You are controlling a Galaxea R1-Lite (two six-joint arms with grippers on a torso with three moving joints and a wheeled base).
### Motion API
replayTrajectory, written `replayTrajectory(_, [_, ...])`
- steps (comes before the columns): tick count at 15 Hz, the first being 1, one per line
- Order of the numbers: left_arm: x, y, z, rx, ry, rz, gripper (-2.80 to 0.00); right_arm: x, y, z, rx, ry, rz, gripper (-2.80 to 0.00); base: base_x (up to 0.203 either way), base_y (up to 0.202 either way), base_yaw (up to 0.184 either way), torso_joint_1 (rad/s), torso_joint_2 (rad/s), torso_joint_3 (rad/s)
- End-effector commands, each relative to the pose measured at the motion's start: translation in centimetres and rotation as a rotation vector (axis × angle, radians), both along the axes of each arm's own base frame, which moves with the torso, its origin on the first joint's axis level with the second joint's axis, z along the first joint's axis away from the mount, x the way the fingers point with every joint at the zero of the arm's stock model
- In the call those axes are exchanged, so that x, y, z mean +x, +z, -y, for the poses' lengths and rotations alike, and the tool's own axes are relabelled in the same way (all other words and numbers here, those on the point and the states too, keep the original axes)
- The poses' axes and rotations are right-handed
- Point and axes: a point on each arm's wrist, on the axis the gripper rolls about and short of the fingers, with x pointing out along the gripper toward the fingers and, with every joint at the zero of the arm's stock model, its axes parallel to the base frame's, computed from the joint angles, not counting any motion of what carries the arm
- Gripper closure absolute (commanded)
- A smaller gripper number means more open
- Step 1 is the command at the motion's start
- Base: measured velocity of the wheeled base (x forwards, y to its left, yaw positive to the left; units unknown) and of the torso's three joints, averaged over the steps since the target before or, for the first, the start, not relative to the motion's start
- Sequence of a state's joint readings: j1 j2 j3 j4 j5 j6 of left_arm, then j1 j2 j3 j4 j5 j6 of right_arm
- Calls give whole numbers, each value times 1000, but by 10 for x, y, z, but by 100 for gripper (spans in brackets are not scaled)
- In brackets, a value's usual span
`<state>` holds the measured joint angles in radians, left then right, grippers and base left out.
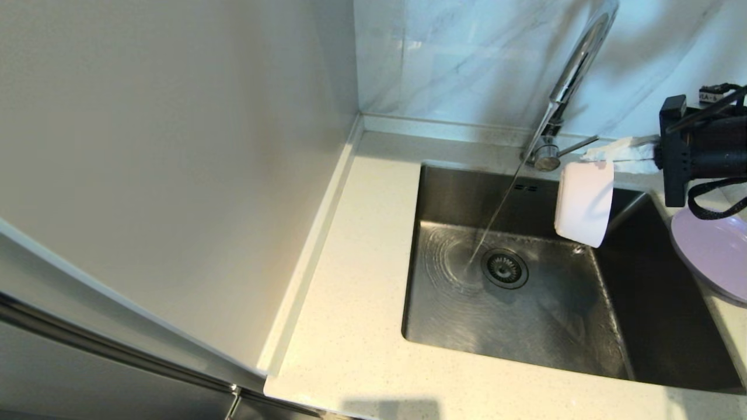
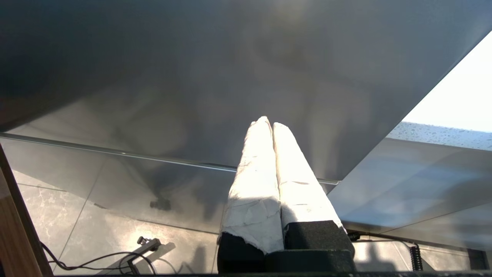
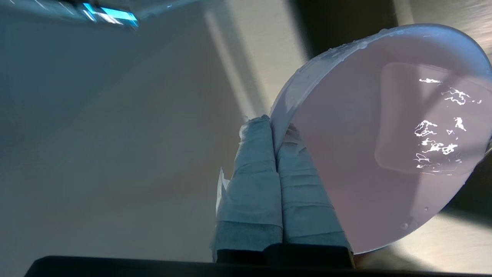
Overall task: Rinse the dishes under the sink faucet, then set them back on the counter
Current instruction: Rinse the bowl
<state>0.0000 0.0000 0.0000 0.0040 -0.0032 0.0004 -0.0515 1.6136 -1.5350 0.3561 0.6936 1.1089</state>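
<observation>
The head view looks steeply down on the sink (image 1: 525, 274) and tabletop (image 1: 350, 326). The right wrist view sits close behind the bowl (image 3: 384, 134), shared with the head view. The left wrist view faces a cabinet front (image 2: 192, 77).

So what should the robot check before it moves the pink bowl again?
1. Grip: the right gripper pinches the pink bowl by its rim. Ok.
2. Rinsed: droplets shine inside the bowl. Ok.
3. Drips: the bowl hangs tipped on its side over the sink. Ok.
4. Water: the faucet is running, and its stream lands beside the drain, missing the bowl. Not ok, if rinsing is finished.
5. Landing spot: the purple plate sits on the counter to the right, so aim beside it. Cannot tell how much room is there.
</observation>
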Motion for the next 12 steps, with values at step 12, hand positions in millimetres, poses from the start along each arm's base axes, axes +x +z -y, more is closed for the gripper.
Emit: replayTrajectory(12, [0, 0, 0, 0, 0, -1, 0, 73, -27, 43, 560, -10, -43, 0, 0, 0, 0, 0, 0, 0])
